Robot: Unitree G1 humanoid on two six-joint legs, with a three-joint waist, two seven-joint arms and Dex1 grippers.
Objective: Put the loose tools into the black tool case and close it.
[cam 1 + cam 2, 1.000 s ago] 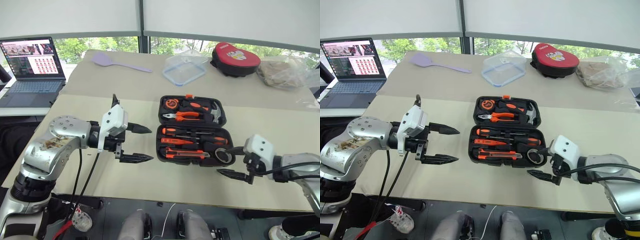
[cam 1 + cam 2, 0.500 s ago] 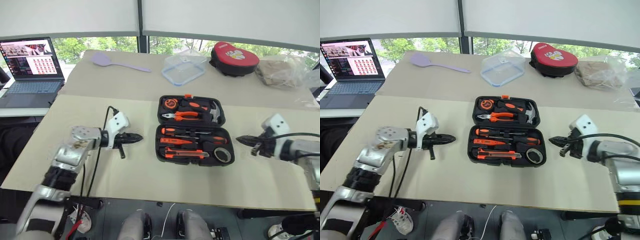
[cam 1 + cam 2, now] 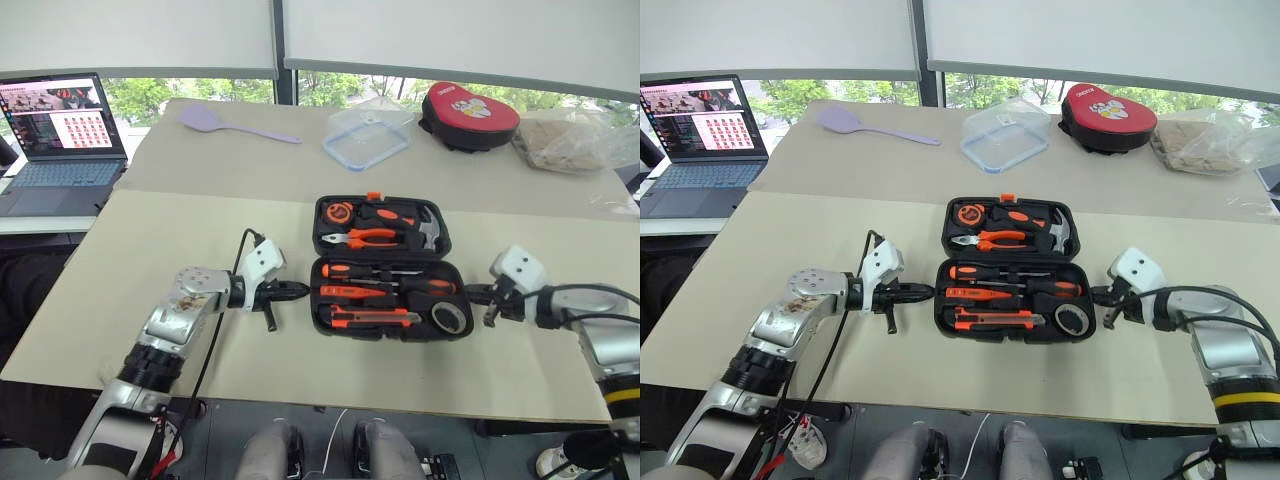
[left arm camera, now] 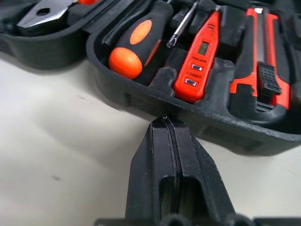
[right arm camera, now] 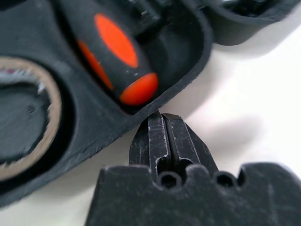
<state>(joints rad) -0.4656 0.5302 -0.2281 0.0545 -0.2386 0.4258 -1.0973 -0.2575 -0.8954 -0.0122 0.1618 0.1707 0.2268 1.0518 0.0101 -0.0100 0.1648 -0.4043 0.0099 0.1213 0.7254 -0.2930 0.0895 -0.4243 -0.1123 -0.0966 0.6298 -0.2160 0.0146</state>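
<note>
The tools are lying in the black tool case (image 3: 382, 268), open mid-table. We are setting our left gripper (image 3: 297, 291) and right gripper (image 3: 472, 293), jaws pressed together, at its near half's ends; next we slide the open case nearer to us.

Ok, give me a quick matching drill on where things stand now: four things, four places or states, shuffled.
Things:
1. left gripper
2. right gripper
3. tape roll
4. case

Places or states:
A. open on the table, tools inside
B. shut, at the case's right edge
C. in the near half's right corner
D. shut, at the case's left edge

Pairs: 1-D, 2-B, 3-C, 4-A
</note>
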